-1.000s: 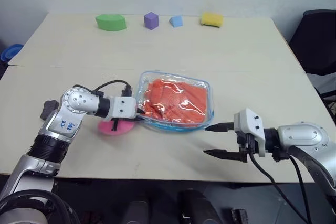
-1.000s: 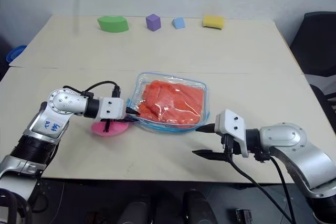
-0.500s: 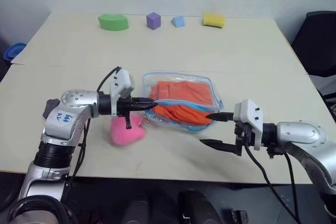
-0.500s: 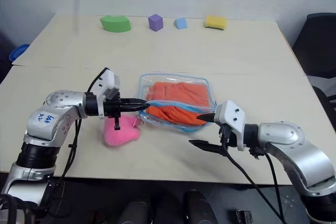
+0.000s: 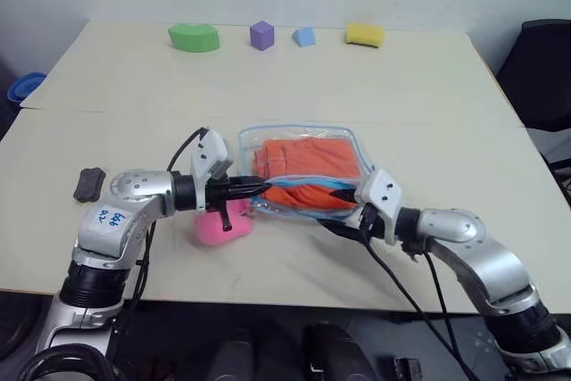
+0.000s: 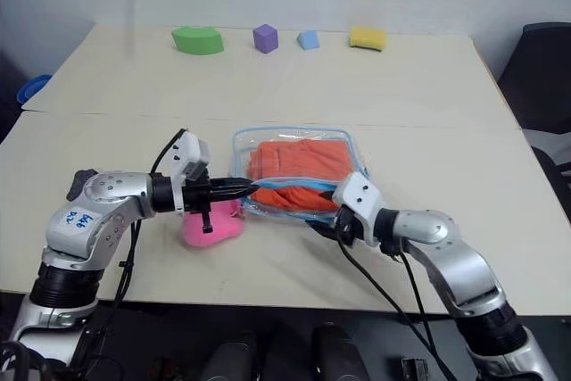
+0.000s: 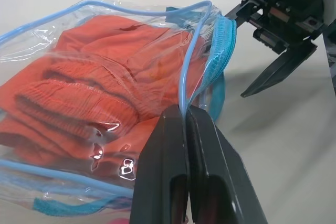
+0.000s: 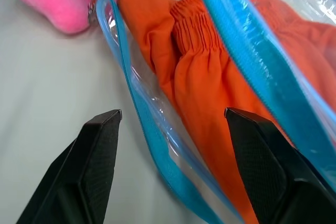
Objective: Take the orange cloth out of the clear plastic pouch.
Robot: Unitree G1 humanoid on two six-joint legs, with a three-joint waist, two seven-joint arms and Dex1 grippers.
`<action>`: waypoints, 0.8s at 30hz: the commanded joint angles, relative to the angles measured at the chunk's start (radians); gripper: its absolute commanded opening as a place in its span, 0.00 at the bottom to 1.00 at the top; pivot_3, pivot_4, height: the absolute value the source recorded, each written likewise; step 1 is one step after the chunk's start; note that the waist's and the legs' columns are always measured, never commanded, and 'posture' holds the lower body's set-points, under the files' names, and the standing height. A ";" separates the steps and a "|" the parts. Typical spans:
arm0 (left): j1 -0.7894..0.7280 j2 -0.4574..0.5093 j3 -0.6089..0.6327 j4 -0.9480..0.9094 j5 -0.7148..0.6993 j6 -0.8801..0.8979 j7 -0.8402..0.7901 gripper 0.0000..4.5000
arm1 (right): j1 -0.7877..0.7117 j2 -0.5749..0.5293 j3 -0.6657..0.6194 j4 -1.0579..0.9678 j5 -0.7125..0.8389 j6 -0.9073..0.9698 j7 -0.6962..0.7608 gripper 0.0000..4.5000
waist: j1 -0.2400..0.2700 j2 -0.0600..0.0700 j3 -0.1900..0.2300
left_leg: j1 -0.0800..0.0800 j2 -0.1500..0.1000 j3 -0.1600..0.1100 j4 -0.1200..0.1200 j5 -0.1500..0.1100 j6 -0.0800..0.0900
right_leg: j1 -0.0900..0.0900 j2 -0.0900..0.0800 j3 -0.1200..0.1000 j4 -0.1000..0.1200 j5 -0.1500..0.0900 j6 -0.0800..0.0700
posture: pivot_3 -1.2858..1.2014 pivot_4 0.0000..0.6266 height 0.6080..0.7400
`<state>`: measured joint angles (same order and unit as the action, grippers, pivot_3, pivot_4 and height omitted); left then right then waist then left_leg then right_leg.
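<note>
**Pouch held open, right gripper at the mouth**

Head views: the pouch [image 5: 308, 176] lies mid-table with the cloth [image 5: 308, 171] inside. The left gripper [image 5: 259, 187] is closed on the pouch's left edge, lifting that side off the table [image 5: 428, 86]. The pink pompom [image 5: 219, 225] hangs just beside and below that grip. The right gripper [image 6: 314, 211] reaches in from the right toward the pouch's near edge. Four foam blocks line the far edge of the table: green [image 5: 193, 37], purple [image 5: 261, 35], blue [image 5: 304, 37], yellow [image 5: 364, 35]. A small dark object [image 5: 89, 184] lies at the left, well apart from the work.

Left wrist view: the two fingers [image 7: 173, 182] are pinched together on the thin blue trim of the pouch rim (film and piping between the pads). This view shows the grip point exactly, which the head views only suggest. The cloth is bunched and ribbed behind the film.

Right wrist view: the right gripper's fingers [image 8: 94, 166] stand apart, holding nothing, one either side of the pouch's lower lip. The zipper [image 8: 252, 51] is parted, and a fold of cloth is bare in the gap (not readable from the head views).

Judgement: the step in hand is the reach into the opened mouth. Next, the right gripper needs one finger inside the lip and a firm pinch on the cloth alone, not the film, while the left keeps the rim taut.
</note>
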<state>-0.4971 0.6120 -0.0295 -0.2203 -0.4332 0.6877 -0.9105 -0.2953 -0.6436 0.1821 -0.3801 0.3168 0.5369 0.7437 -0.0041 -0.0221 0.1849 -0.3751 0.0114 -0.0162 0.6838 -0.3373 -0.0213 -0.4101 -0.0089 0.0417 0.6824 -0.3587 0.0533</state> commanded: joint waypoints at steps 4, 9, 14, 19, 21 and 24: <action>-0.001 0.002 -0.011 -0.035 -0.004 -0.023 -0.001 0.00 | -0.018 -0.002 0.013 -0.010 -0.089 -0.075 -0.013 0.44 | 0.000 0.000 0.000 | 0.000 0.000 0.000 0.000 0.000 0.000 | 0.000 0.000 0.000 0.000 0.000 0.000 | 0.52 0.24 1.00; 0.005 0.000 -0.020 -0.048 -0.010 -0.021 0.001 0.00 | -0.049 0.023 0.055 0.009 -0.180 -0.105 -0.040 0.44 | -0.003 0.000 0.000 | 0.000 0.000 0.000 0.000 0.000 0.000 | 0.000 0.000 0.000 0.000 0.000 0.000 | 0.52 0.24 1.00; -0.004 -0.005 -0.032 -0.055 -0.015 -0.016 0.000 0.00 | -0.095 0.037 0.124 0.077 -0.285 -0.165 -0.045 0.44 | -0.001 0.000 0.000 | 0.000 0.000 0.000 0.000 0.000 0.000 | 0.000 0.000 0.000 0.000 0.000 0.000 | 0.52 0.24 1.00; -0.027 -0.013 -0.032 -0.057 -0.022 -0.005 0.003 0.00 | -0.143 0.047 0.174 0.153 -0.397 -0.231 -0.058 0.44 | -0.002 0.000 0.000 | 0.000 0.000 0.000 0.000 0.000 0.000 | -0.001 0.000 0.000 0.000 0.000 0.000 | 0.52 0.24 1.00; -0.038 -0.016 -0.027 -0.064 -0.031 0.006 0.003 0.00 | -0.167 0.046 0.209 0.212 -0.480 -0.267 -0.086 0.44 | -0.002 0.000 0.000 | 0.000 0.000 0.000 0.000 0.000 0.000 | -0.001 0.000 0.000 0.000 0.000 0.000 | 0.52 0.24 1.00; -0.050 -0.019 -0.022 -0.070 -0.040 0.014 0.002 0.00 | -0.187 0.037 0.250 0.284 -0.570 -0.334 -0.100 0.44 | -0.002 0.000 0.000 | 0.000 0.000 0.000 0.000 0.000 -0.001 | -0.001 0.000 0.000 0.000 0.000 0.000 | 0.52 0.24 1.00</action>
<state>-0.5263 0.5972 -0.0623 -0.2386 -0.4442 0.7028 -0.9082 -0.4788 -0.6009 0.4139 -0.1277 -0.1999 0.2367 0.6554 -0.0065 -0.0221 0.1849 -0.3749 0.0113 -0.0158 0.6834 -0.3370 -0.0220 -0.4109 -0.0086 0.0417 0.6828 -0.3587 0.0533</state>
